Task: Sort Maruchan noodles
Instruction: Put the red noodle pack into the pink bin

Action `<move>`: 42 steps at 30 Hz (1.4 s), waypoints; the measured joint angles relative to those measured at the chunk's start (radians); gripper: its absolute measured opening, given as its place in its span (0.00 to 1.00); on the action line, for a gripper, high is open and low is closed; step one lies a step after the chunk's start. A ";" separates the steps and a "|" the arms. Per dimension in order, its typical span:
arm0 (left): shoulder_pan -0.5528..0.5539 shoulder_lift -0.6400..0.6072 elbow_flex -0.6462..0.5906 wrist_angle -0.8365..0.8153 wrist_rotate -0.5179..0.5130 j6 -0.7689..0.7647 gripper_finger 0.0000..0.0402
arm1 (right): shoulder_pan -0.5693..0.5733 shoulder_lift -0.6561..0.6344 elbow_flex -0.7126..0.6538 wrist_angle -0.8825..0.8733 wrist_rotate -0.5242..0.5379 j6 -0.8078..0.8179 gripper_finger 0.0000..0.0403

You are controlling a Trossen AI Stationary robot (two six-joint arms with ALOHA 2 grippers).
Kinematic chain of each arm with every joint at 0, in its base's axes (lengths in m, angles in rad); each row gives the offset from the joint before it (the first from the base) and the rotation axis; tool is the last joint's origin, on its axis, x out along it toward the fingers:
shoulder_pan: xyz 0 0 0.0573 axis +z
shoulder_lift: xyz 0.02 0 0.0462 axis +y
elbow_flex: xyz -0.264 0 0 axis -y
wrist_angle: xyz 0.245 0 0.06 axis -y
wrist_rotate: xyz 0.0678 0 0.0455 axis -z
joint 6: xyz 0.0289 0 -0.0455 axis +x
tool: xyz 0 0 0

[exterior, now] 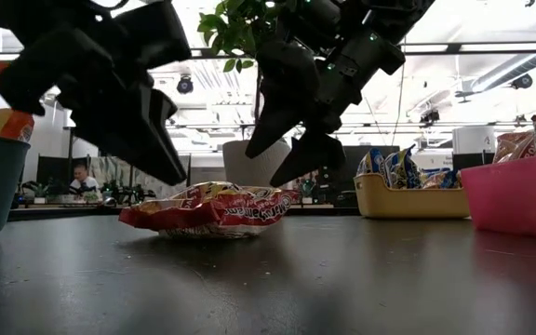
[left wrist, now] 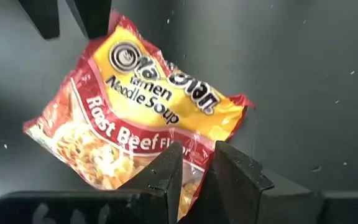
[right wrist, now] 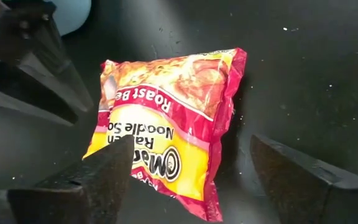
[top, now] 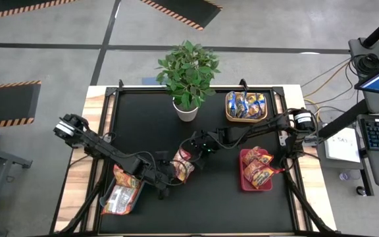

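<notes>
Your loose packet (top: 183,164) lies flat on the tabletop (top: 209,204) near its centre, at about 6 o'clock from the plant (top: 188,72). It is a red-and-yellow roast beef packet, and it is the only one not in a bin.

Both arms crowd it. The right gripper (right wrist: 191,171) hangs over it with fingers spread wide, one on each side of the packet. The left gripper (left wrist: 194,162) sits just beside the packet's edge with fingers nearly together, holding nothing.

The main risk is collision: the two grippers are very close over one packet, and if both descend they will likely strike each other. Pick one arm and hold the other off.

If the right one closes, its fingers may only pinch crinkled film, and the packet could slip or swing out on the lift. Pressing down too hard could crush the noodles.

Watch the destination too. The red bin (top: 245,179) at 3 o'clock holds similar red packets; the bin (top: 104,209) at 8 o'clock holds orange ones; the bin (top: 229,113) at 1 o'clock holds blue ones.
</notes>
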 joint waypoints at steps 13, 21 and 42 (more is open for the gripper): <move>0.000 0.091 -0.001 -0.004 0.010 -0.029 0.20 | 0.000 0.066 0.000 0.054 0.000 0.001 0.83; 0.001 0.142 0.003 0.011 0.023 -0.049 0.17 | -0.004 0.080 -0.001 0.108 -0.024 0.019 0.82; 0.001 0.145 0.001 0.010 0.028 -0.058 0.12 | -0.004 0.096 -0.093 0.329 -0.028 0.099 0.82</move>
